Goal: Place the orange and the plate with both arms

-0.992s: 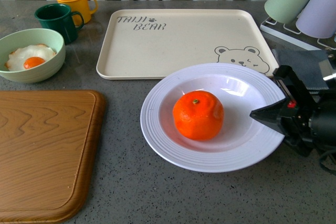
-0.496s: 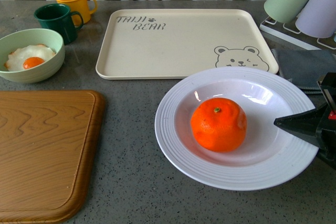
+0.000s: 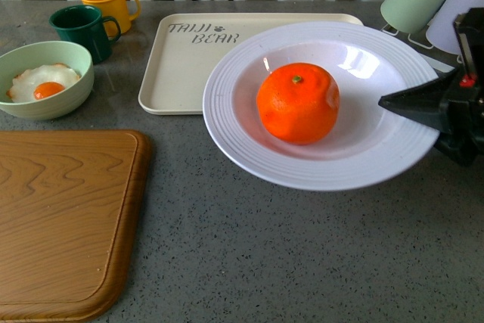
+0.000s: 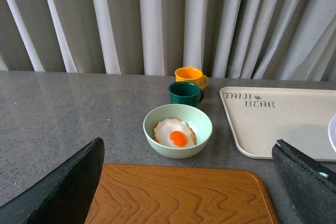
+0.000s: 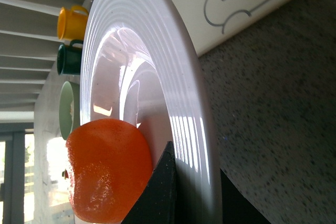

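The orange (image 3: 297,104) is seen resting in the well of the plate (image 3: 227,134), whose rim is clamped by the right gripper (image 3: 393,104) over the cream tray's (image 3: 181,73) near edge, while the left gripper (image 4: 189,150) is held wide open and empty, so only the plate's set-down is judged left.

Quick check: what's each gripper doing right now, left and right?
Left gripper: open, holding nothing.
Right gripper: closed on the rim of the white plate, with the orange sitting in it.
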{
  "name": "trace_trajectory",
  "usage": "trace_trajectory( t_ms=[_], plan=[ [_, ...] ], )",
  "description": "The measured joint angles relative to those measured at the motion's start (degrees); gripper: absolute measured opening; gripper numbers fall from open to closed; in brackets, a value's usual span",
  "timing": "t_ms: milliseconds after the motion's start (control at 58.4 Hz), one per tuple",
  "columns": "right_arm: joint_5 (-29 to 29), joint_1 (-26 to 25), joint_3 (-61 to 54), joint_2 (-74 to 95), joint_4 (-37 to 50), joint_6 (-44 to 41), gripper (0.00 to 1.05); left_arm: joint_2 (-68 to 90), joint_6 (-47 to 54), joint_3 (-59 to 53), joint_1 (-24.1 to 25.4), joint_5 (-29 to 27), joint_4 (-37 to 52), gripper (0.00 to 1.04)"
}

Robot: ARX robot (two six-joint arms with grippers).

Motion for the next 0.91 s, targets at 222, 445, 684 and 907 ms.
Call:
trace_trajectory(
  t_ms=[222,445,684,907],
  plan=[
    [0.48,1.49,8.63,7.85,-0.04,0.15,0.03,0.0,0.0,0.0,0.0,0.0,0.0,0.96],
    [0.44,2.14,18.51,15.74,-1.51,0.13,0.03,0.0,0.0,0.0,0.0,0.0,0.0,0.96],
    [0.0,2.75,31.04,24.52,-4.92,0.11,0.03,0.0,0.0,0.0,0.0,0.0,0.0,0.96],
    [0.0,3.56,40.26,30.88,-8.74,-0.52,0.03,0.0,0.0,0.0,0.0,0.0,0.0,0.96]
  ],
)
